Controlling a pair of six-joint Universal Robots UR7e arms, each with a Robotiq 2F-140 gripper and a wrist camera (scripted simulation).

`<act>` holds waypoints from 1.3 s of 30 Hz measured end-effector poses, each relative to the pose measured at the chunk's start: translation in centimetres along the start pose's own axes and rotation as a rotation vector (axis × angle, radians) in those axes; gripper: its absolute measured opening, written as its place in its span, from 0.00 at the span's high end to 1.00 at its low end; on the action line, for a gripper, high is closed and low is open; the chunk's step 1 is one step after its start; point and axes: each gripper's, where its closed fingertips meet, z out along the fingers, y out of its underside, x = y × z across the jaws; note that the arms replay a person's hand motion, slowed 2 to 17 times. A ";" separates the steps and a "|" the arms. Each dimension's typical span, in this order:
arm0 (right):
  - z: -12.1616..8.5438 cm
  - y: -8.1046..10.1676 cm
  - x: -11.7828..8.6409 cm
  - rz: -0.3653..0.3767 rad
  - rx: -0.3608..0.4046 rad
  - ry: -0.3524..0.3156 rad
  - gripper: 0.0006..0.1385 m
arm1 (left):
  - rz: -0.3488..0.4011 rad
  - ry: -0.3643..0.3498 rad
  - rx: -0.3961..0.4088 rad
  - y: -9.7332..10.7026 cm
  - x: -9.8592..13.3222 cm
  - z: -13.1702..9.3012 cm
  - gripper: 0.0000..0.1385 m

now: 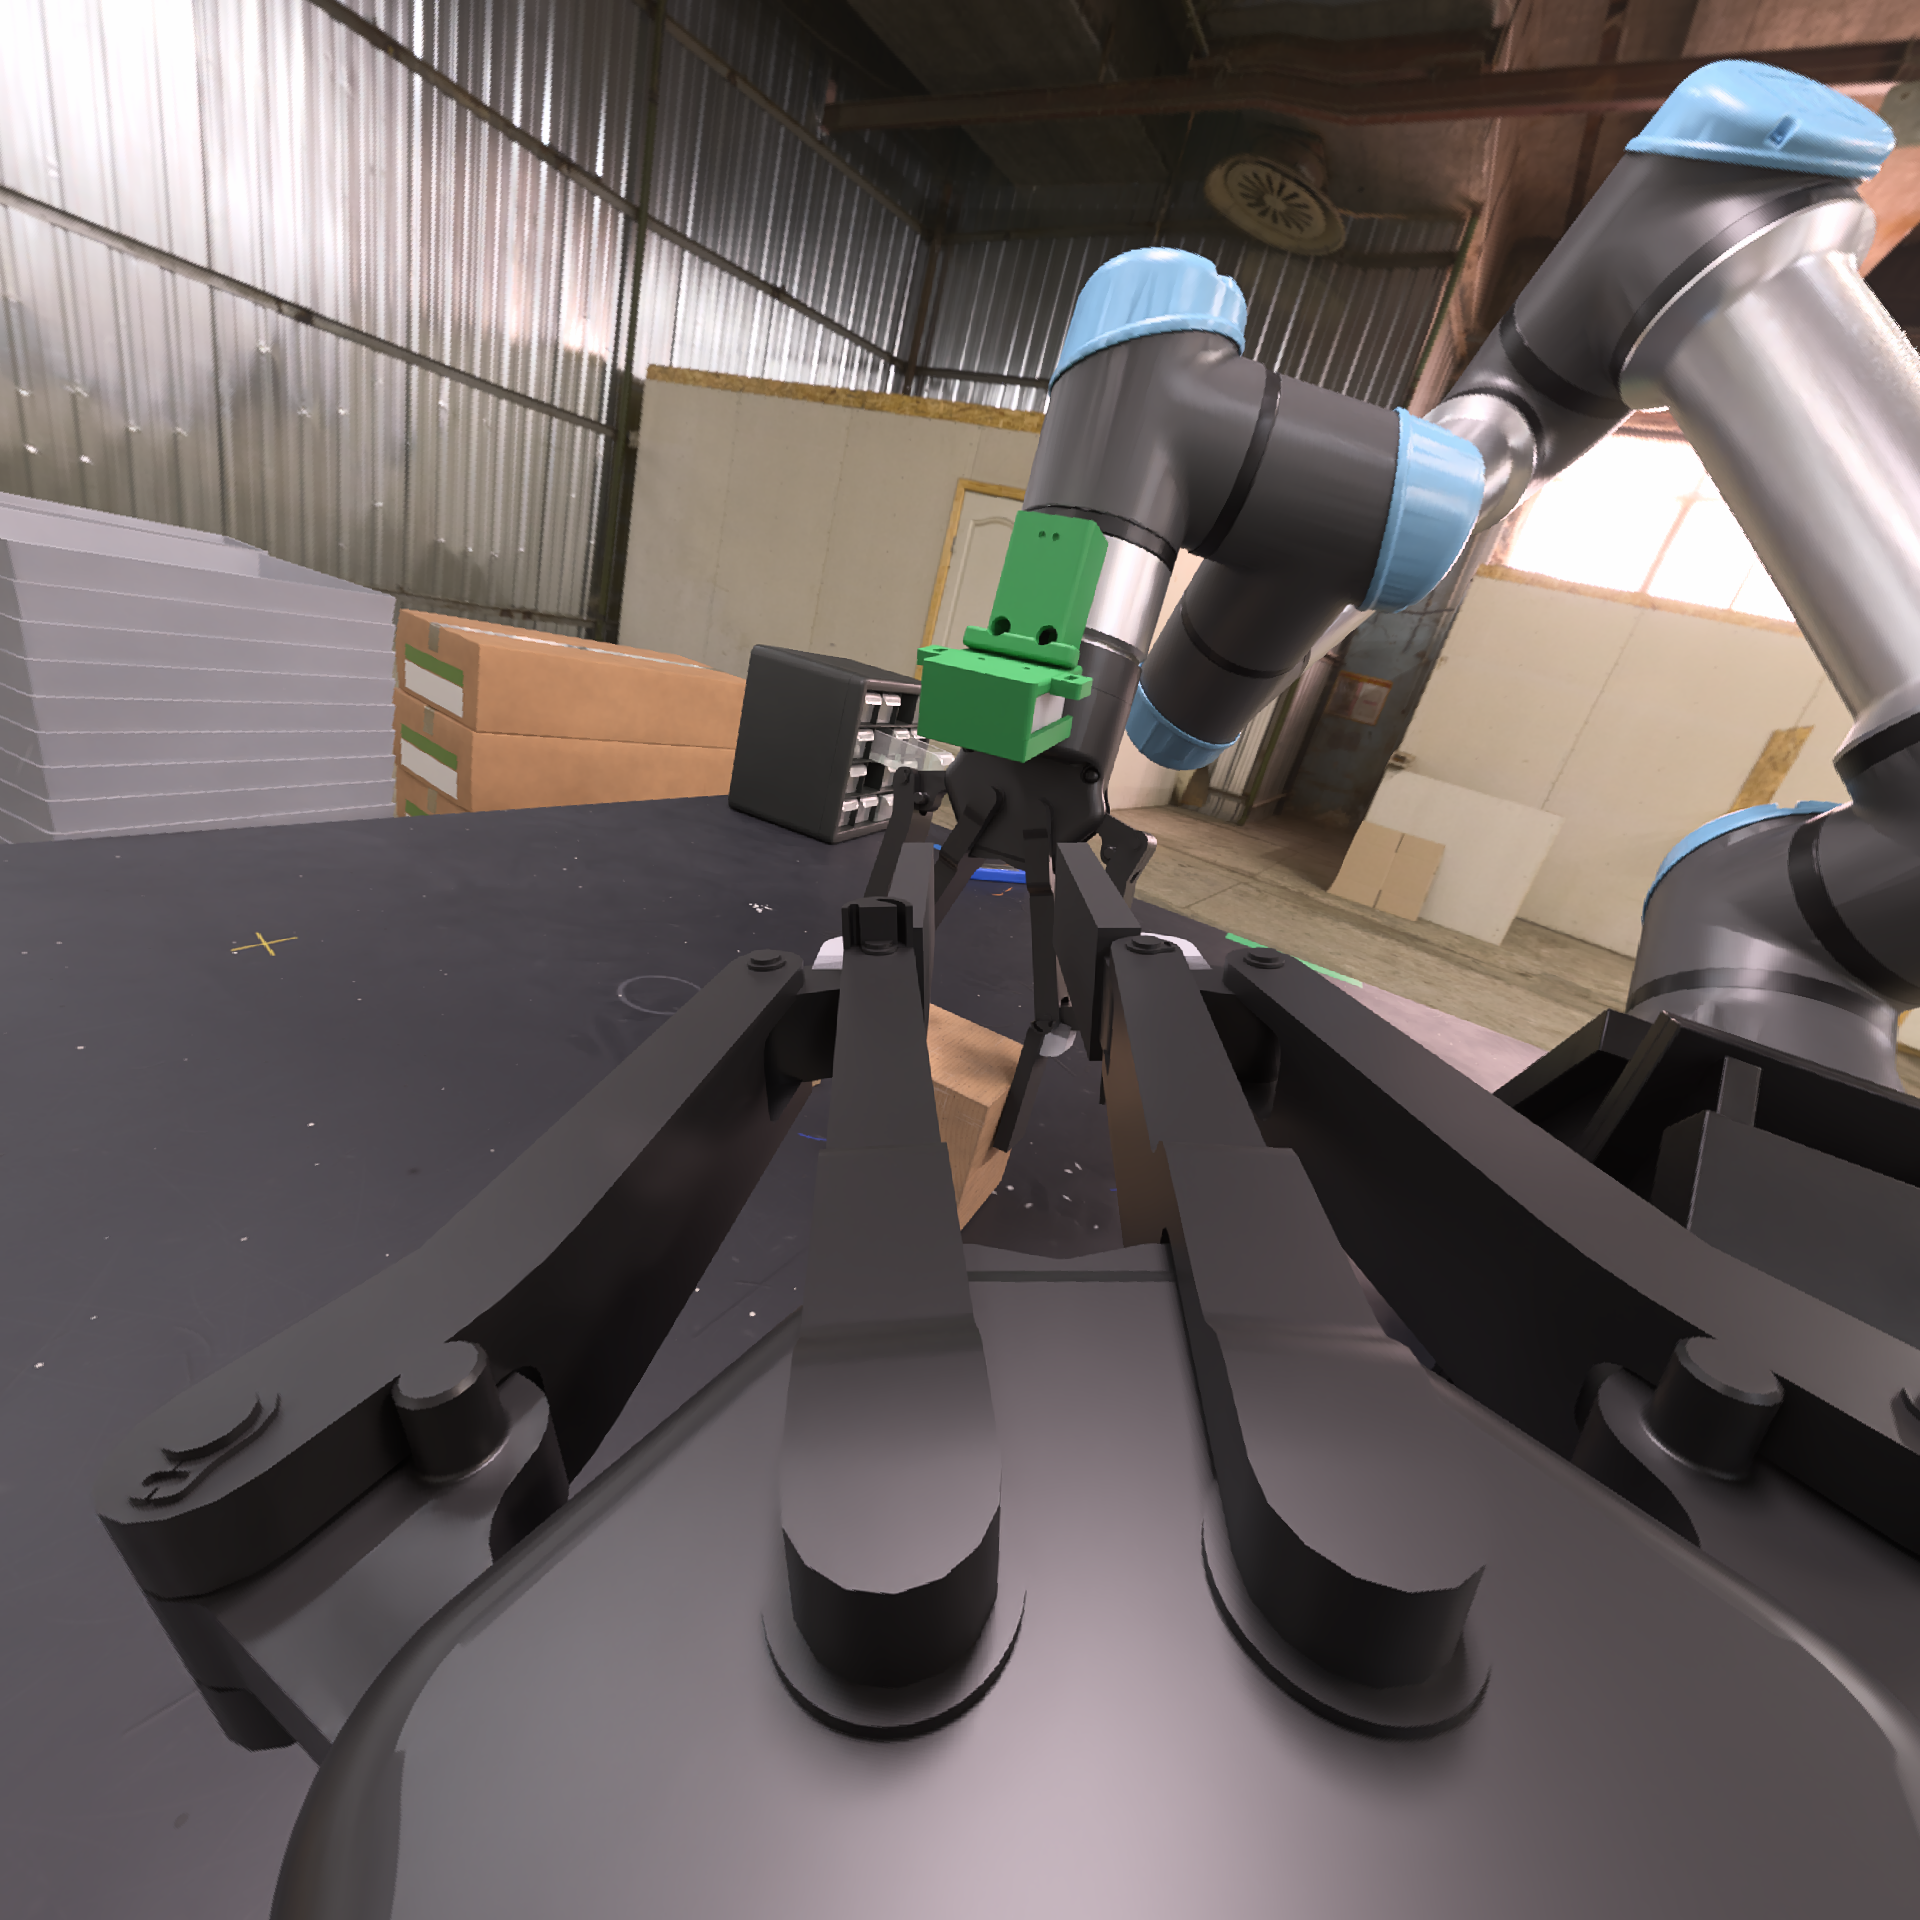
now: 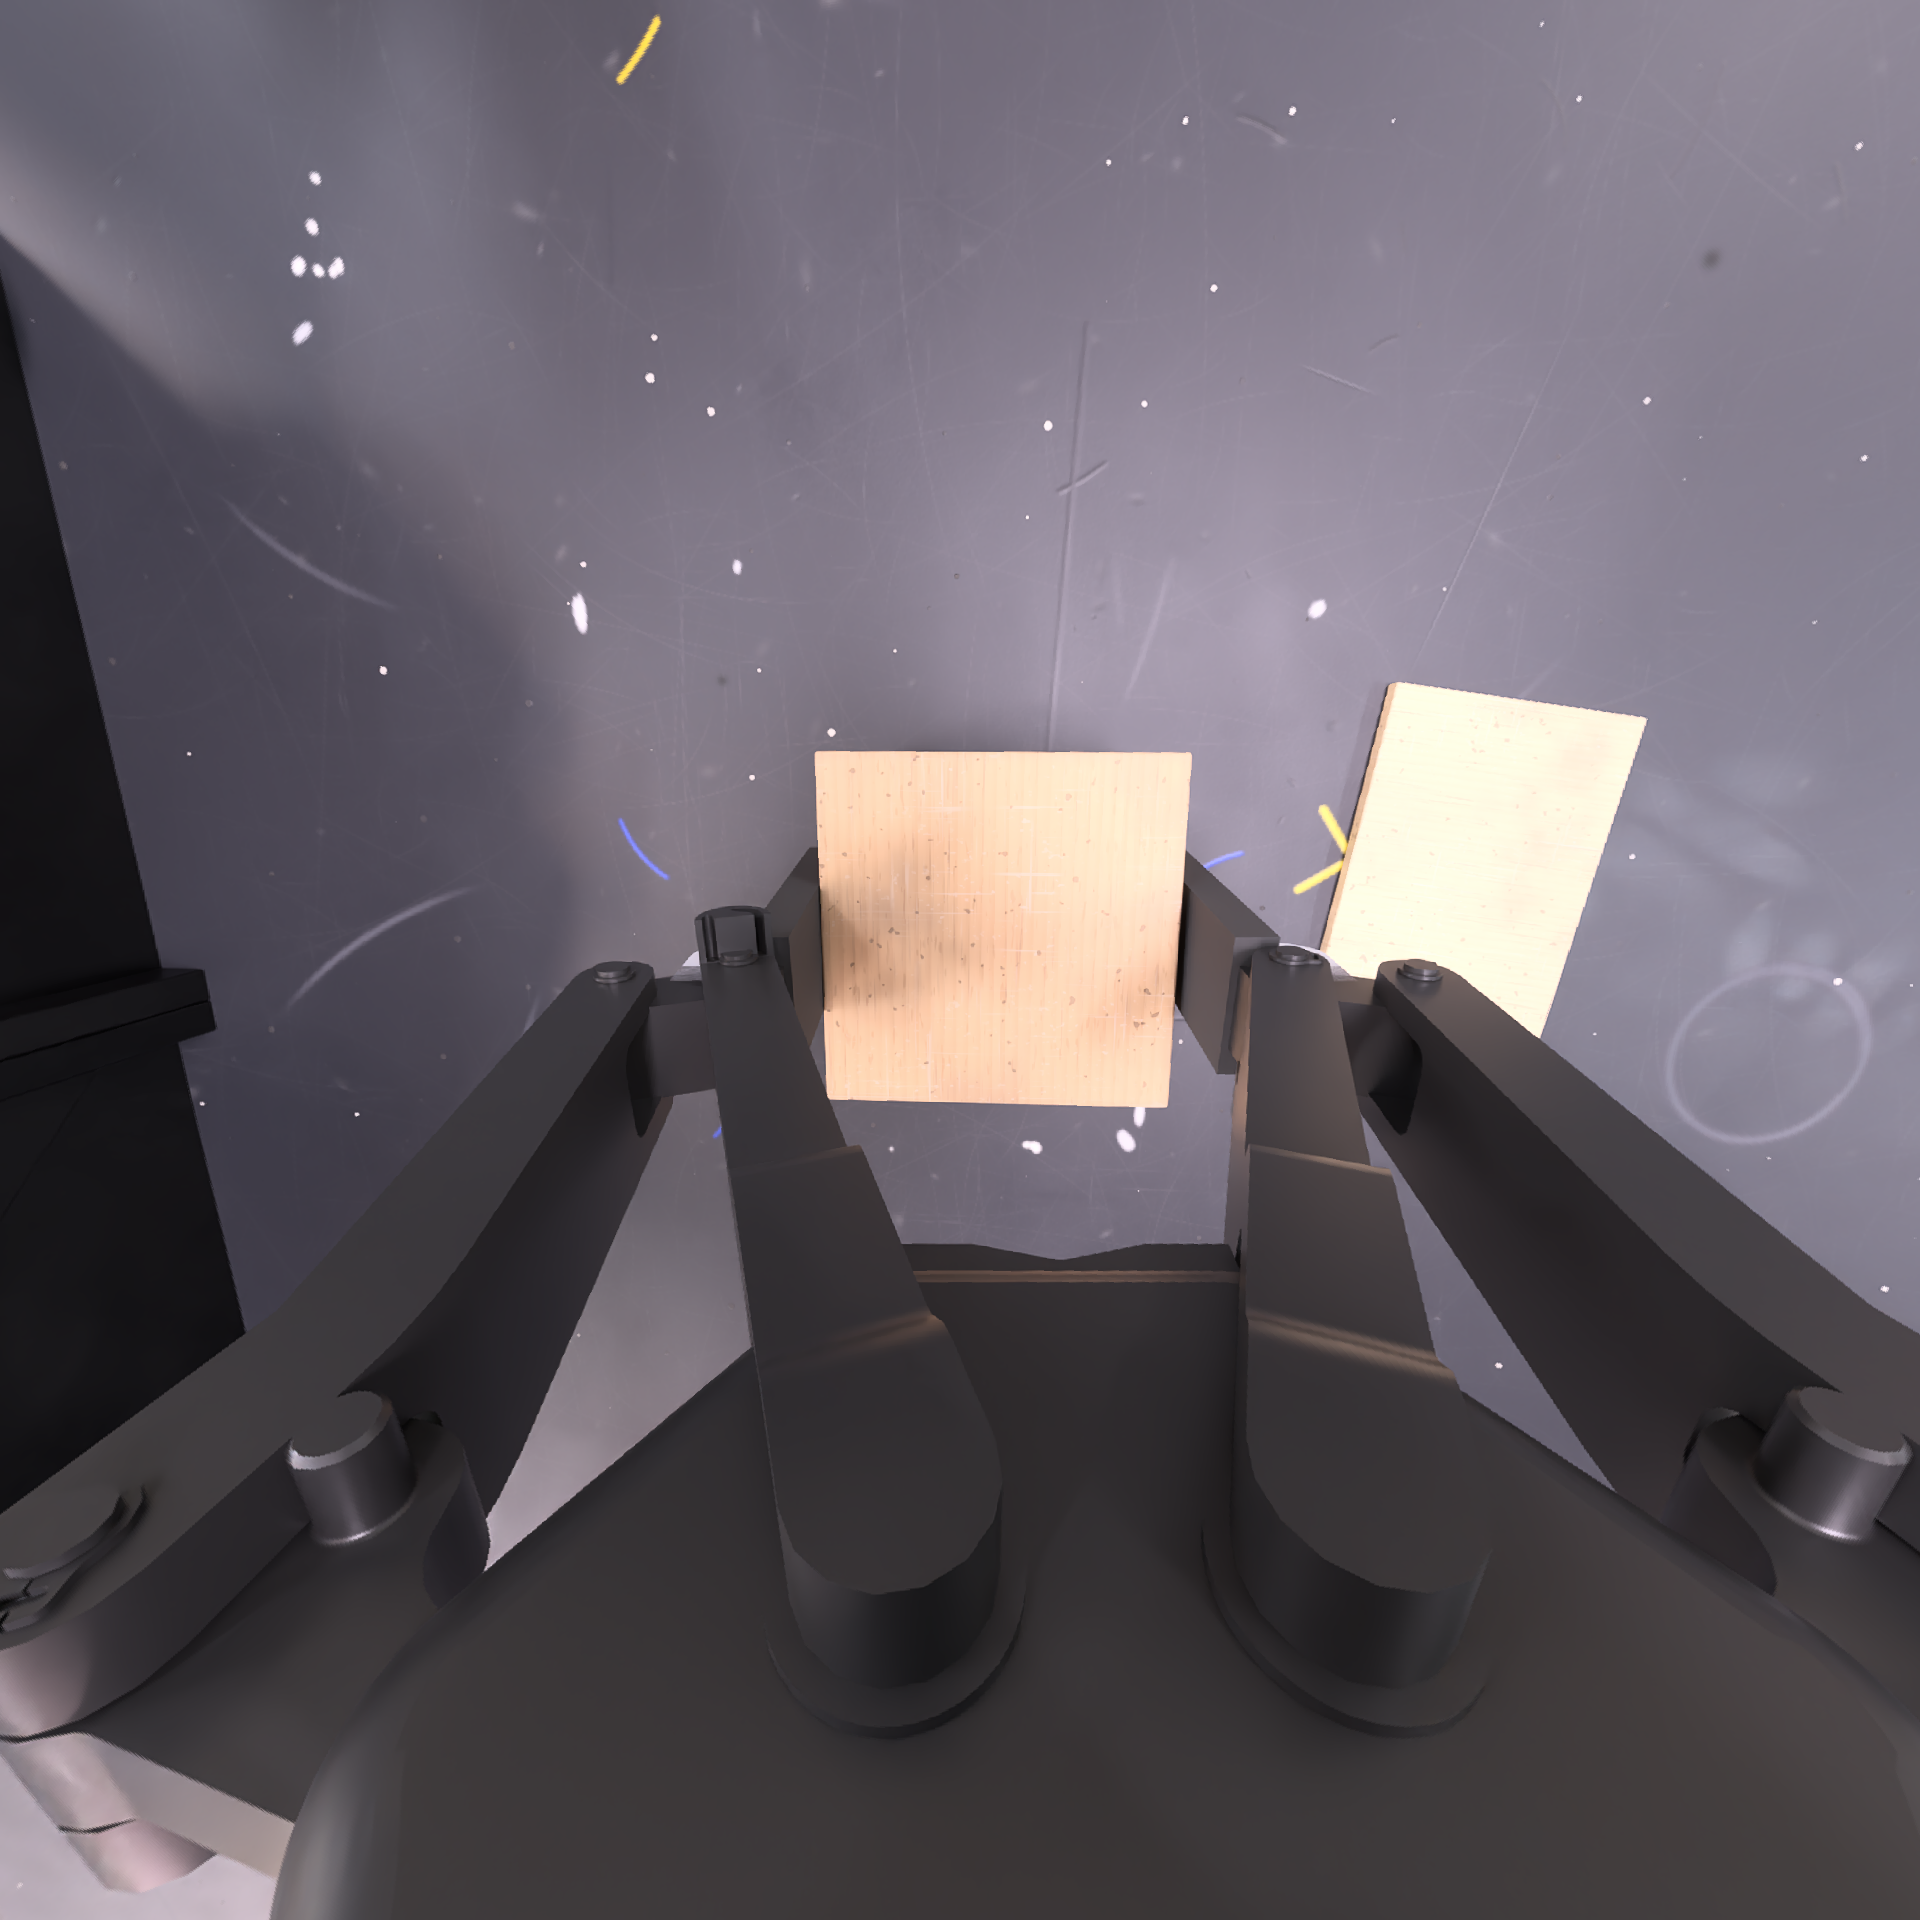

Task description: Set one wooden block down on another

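Left wrist view first: beyond the far edge of the dark table [image 1: 312, 1091] stand stacked cardboard boxes [image 1: 561, 717], shut, so I cannot tell what they hold, and at that edge a dark drawer cabinet [image 1: 821, 743] with one clear drawer pulled partly out. Most of the table to the left lies bare. My left pincer [image 1: 1013, 1039] reaches forward low over it with its fingers parted around nothing I can make out; behind its fingertips a wooden block [image 1: 966, 1101] shows, and over that block hangs my right pincer [image 1: 1003, 1039], one thin finger down its side. Right wrist view, looking straight down: my right pincer [image 2: 1003, 935] is clenched on the wooden block [image 2: 1003, 925], pads pressed to its left and right faces, its square top facing the camera. A second, paler wooden block [image 2: 1486, 852] lies on the table [image 2: 935, 416] just to the right, tilted, apart from the held one, with bare scratched table ahead of both.
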 end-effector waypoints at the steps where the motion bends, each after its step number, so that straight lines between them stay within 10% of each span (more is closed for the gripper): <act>1: -0.1 0.0 0.0 0.000 0.000 0.001 0.44 | 0.000 0.000 0.000 0.0 0.0 0.0 0.77; 21: -3.6 -0.5 1.3 0.016 0.061 0.042 0.44 | 0.005 -0.001 -0.002 0.0 0.1 0.0 0.77; 39: -10.1 -1.1 8.9 0.094 0.090 0.186 0.44 | 0.004 -0.012 0.000 -0.1 -0.2 -0.3 0.77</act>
